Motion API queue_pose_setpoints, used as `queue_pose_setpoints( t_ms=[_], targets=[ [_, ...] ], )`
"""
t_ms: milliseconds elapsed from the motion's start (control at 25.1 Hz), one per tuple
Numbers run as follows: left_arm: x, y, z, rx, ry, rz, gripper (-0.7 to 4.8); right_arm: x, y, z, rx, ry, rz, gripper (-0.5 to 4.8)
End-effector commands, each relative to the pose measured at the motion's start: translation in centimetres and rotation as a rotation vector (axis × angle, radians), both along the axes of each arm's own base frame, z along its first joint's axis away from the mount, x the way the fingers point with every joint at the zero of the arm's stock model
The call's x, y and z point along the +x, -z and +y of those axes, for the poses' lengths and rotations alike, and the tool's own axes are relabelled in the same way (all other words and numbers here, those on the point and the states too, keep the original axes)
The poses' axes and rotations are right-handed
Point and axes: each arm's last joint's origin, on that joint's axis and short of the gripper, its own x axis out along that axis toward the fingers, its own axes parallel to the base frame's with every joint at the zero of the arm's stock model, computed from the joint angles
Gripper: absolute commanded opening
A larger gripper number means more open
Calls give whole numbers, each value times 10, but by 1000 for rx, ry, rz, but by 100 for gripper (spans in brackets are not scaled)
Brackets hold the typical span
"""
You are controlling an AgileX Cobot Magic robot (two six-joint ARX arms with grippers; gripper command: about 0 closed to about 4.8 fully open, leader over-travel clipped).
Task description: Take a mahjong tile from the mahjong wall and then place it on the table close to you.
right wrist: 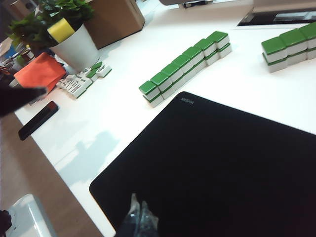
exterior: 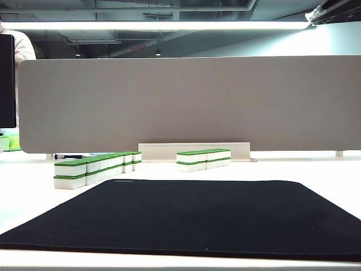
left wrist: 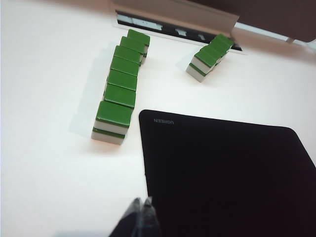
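Note:
The mahjong wall (exterior: 96, 166) is a long row of white tiles with green tops, stacked two high, on the white table (exterior: 28, 192) left of the black mat. It also shows in the left wrist view (left wrist: 118, 96) and the right wrist view (right wrist: 185, 66). My left gripper (left wrist: 141, 201) is shut and empty, hovering over the mat's near left edge, well short of the wall's closest end. My right gripper (right wrist: 138, 200) is shut and empty above the mat's near corner. Only the right gripper shows in the exterior view.
A shorter second tile row (exterior: 203, 158) stands behind the black mat (exterior: 192, 214), in front of the grey-beige partition board (exterior: 186, 101). On the table's left side sit a potted plant (right wrist: 74, 47), loose small tiles (right wrist: 81, 81), an orange cloth (right wrist: 39, 71), a phone (right wrist: 38, 120) and a cardboard box (right wrist: 116, 17).

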Motion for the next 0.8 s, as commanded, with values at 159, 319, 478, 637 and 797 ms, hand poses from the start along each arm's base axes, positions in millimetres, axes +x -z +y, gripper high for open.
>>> queue_pose_setpoints(
  t_ms=[159,319,478,637,797],
  targets=[
    [31,-26,0,4,11,112,-5,-1,0,0,1,-17,16,-2],
    [59,-42,0,46,35,203,-5,-2,1,0,-1,-17,23,-2],
    [84,-55,1,69,52,270,-3,-2,1,0,-1,-17,23,-2],
    [117,-67,1,70,59,327,30,-2,1,0,-3,-18,22,-2],
    [135,-73,-6,98,94,358,31,-2,1,0,-3,-18,22,-2]
  ],
)
